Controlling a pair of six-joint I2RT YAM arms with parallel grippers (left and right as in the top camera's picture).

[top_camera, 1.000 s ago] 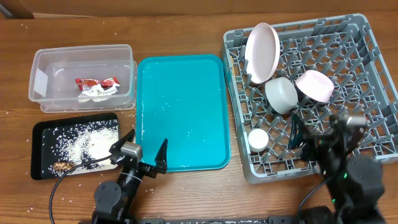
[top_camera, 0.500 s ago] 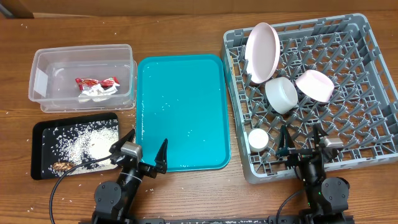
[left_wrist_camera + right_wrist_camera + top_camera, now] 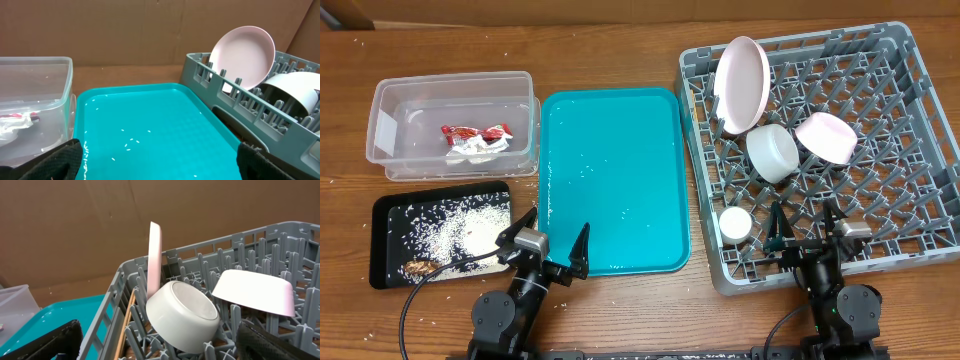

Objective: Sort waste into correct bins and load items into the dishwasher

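The clear tub holds the red-and-white wrapper and the white tissue. The black tray holds white rice and a brown scrap. The grey rack holds the plate, the pale bowl, the pinkish bowl and the tiny cup. My left gripper is open and empty at the teal tray's near edge. My right gripper is open and empty over the rack's front edge, facing the pale bowl.
The teal serving tray lies between the bins and the rack, with a few rice grains on it. Wooden chopsticks lie inside the rack along its left wall. Stray grains dot the table at the left.
My right arm has come down and moved left to the rack's front edge, then held still. My left arm and all objects have not moved.
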